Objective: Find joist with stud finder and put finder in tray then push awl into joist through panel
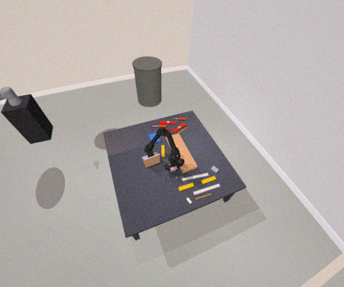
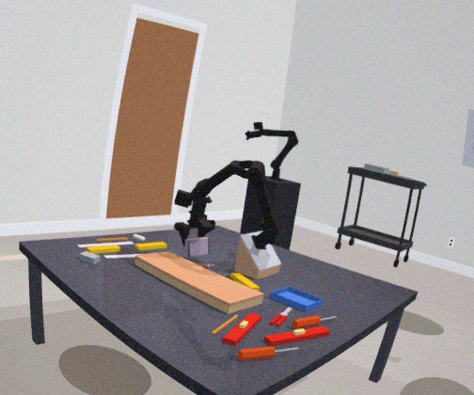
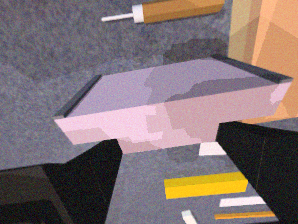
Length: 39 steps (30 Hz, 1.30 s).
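Note:
My gripper (image 1: 174, 167) (image 2: 197, 236) (image 3: 164, 128) is shut on the pale pink-lilac stud finder (image 2: 198, 246) (image 3: 145, 122), which spans the fingers in the wrist view. It is held above the table, beside the panel's end nearer the white strips. The tan floor panel (image 1: 185, 154) (image 2: 195, 277) (image 3: 280, 45) lies flat; no joist shows. The awl (image 2: 207, 266) (image 3: 180, 11), with a brown handle and thin pale metal tip, lies on the table with its handle end close to the panel's long side. The blue tray (image 1: 153, 137) (image 2: 295, 299) is empty.
A yellow bar (image 1: 163, 151) (image 2: 244, 281) lies between the arm's wedge base (image 1: 151, 160) (image 2: 256, 260) and the panel. Yellow bars, white strips (image 1: 195, 177) and a grey block (image 1: 215, 169) (image 2: 89, 257) lie past the panel's near end. Red levels (image 2: 242, 329) and orange screwdrivers (image 2: 257, 354) lie at the other end.

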Available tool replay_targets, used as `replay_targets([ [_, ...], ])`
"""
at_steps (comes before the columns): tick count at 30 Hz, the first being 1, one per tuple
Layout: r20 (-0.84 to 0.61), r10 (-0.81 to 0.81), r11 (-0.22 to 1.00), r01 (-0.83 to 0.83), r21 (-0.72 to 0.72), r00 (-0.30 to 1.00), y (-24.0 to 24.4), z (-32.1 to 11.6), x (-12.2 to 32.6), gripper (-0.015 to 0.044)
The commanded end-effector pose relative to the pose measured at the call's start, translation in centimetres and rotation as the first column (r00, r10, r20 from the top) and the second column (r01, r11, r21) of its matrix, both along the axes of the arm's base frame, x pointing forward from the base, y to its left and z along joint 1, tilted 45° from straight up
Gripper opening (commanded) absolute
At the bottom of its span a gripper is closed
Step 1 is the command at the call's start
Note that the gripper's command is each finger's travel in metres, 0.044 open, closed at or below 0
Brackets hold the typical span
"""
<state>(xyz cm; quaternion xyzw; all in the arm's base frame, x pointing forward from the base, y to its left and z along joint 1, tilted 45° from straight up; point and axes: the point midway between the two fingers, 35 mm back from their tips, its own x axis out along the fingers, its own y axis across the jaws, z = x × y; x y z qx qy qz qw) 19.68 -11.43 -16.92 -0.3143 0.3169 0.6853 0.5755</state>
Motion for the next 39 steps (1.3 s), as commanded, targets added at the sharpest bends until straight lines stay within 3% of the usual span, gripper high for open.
replay_targets([
  [1,0.010,0.000,0.999,0.001,-0.033,1.000,-0.30,0.31,0.24,0.0000],
  [39,0.031,0.016,0.976,-0.009,-0.218,0.999,0.27,0.50,0.17,0.0000],
])
